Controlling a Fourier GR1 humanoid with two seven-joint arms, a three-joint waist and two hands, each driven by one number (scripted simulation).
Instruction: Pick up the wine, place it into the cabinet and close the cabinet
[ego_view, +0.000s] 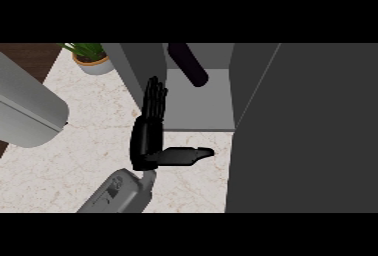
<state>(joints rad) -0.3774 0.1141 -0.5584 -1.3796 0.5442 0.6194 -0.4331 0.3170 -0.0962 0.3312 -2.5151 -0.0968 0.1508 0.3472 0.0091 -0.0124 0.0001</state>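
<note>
Wine (187, 65) is already inside the cabinet (199, 107), operator: you see the dark bottle standing on the grey shelf, toward the back of the opening. Its long axis leans in this view, with the rounded lower end nearer the front of the shelf and a little to the right, and the upper end running up and to the left until it leaves the top of the view. You cannot make out a neck or label, so which end is the mouth stays unclear.

Just left of the cabinet's opening you find the left hand (148, 135), its fingers straight and pressed together, pointing up along the edge of the left cabinet door (142, 67). Its thumb sticks out sideways to the right, below the shelf's front lip and over the marble counter (66, 165). It holds nothing, and the fingertips lie against or just beside the door's edge; you cannot tell which.

To the right of the opening, the other cabinet door (303, 130) fills the view as a broad dark panel.

Left of the cabinet stands a potted plant (91, 59), and further left a large grey rounded shape (26, 112).
</note>
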